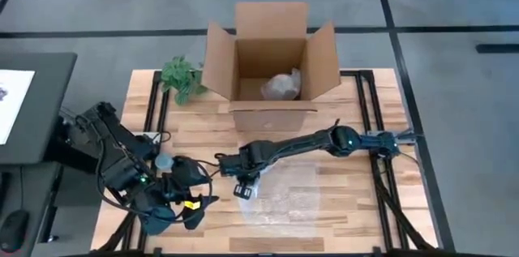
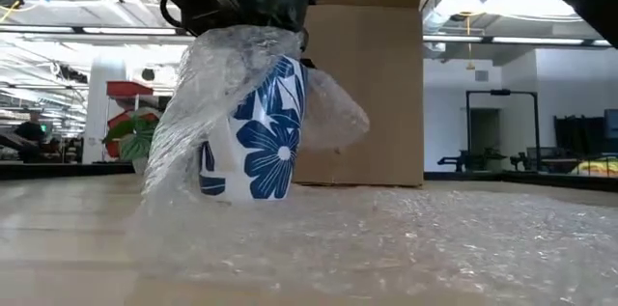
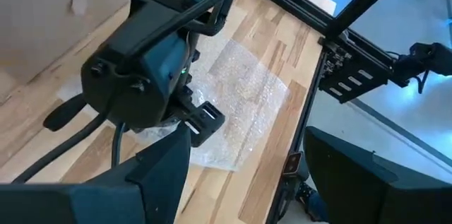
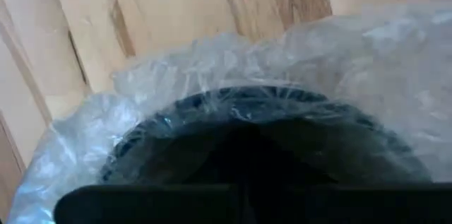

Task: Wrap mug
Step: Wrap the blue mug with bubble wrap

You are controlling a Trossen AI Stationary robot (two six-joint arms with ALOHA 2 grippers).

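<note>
Your white mug with blue flower print [image 2: 253, 132] stands upright on the sheet of clear bubble wrap [image 1: 284, 196], which lies flat on the pale wooden-plank worktop [image 1: 365, 200] near the worktop's middle. In the low view, one flap of the wrap is pulled up over the mug, draping its left side and top and bulging out to the right of it.

Your right claw [image 1: 242, 184] reaches in from the right across the worktop and sits directly over the mug, at the far-left corner of the wrap. The right wrist view looks straight down into the mug's dark mouth, with film stretched across the rim. Its fingers are pinching the wrap.

Your left claw [image 1: 190, 212] hangs over the front-left part of the worktop, just beside the right claw and clear of the sheet. Its fingers [image 3: 357, 178] stand spread apart, holding nothing.

Behind the wrap, the open brown cardboard box [image 1: 272, 62] rests at the back middle of the worktop, a bundle of clear wrap [image 1: 281, 87] inside it. The small green leafy plant [image 1: 182, 77] is just left of the box.
</note>
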